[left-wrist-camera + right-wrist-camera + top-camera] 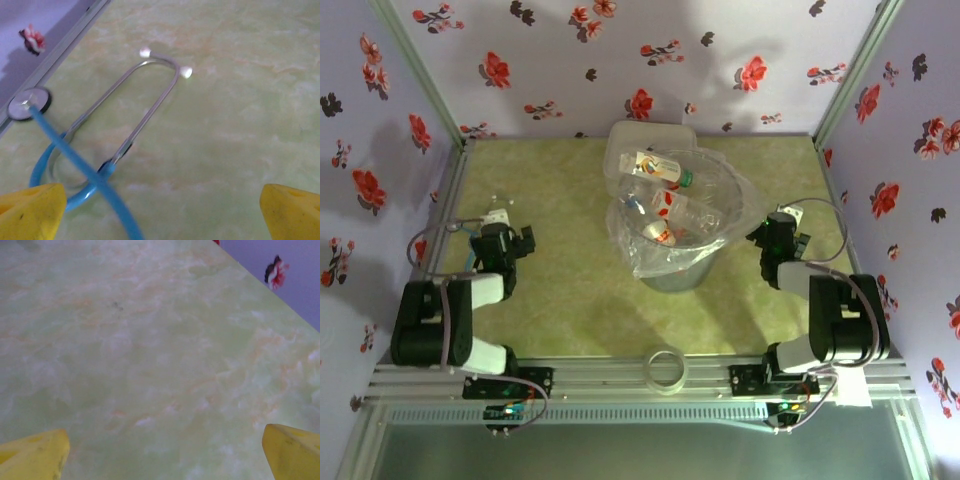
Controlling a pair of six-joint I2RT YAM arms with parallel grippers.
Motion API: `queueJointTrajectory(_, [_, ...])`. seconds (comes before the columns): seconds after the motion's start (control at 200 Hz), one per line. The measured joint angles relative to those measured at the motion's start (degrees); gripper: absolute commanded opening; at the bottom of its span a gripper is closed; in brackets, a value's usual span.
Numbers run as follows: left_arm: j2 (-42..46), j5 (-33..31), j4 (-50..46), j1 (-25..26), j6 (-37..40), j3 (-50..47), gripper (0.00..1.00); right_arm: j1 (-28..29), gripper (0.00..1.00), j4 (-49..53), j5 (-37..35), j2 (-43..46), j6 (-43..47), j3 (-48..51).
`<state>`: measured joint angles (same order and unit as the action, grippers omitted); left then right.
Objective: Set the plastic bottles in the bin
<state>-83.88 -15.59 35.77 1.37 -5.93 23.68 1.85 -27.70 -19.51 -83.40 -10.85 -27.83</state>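
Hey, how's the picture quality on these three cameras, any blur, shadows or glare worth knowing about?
Top external: even light, soft shadows on the back wall, the bin's crinkly bag glints and muddles the plastic bottles inside. Left wrist: slightly soft, stethoscope readable, yellow fingertips blurred at the bottom corners. Right wrist: hazy tabletop, fingertips equally blurred.

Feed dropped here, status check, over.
Left, right jaws open, empty. Bottles in bin. Stethoscope on table under left jaws, away from bin.

Bottles [665, 205] lie in the bin [672, 277]. A box [625, 140] sits just behind the bin, a ring [667, 370] well before it, a stethoscope [150, 95] well to its left.
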Motion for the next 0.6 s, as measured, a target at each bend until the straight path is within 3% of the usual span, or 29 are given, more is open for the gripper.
queueJointTrajectory(0.255, [-4.2, 3.4, 10.6, 0.0, 2.6, -1.0, 1.0, 0.1, 0.99, -18.4, 1.6, -5.5, 3.3, 5.5])
queueJointTrajectory(0.6, [-4.3, 4.3, 13.6, 0.0, 3.7, -1.2, 1.0, 0.2, 0.99, -22.8, 0.2, -6.0, 3.4, 6.7])
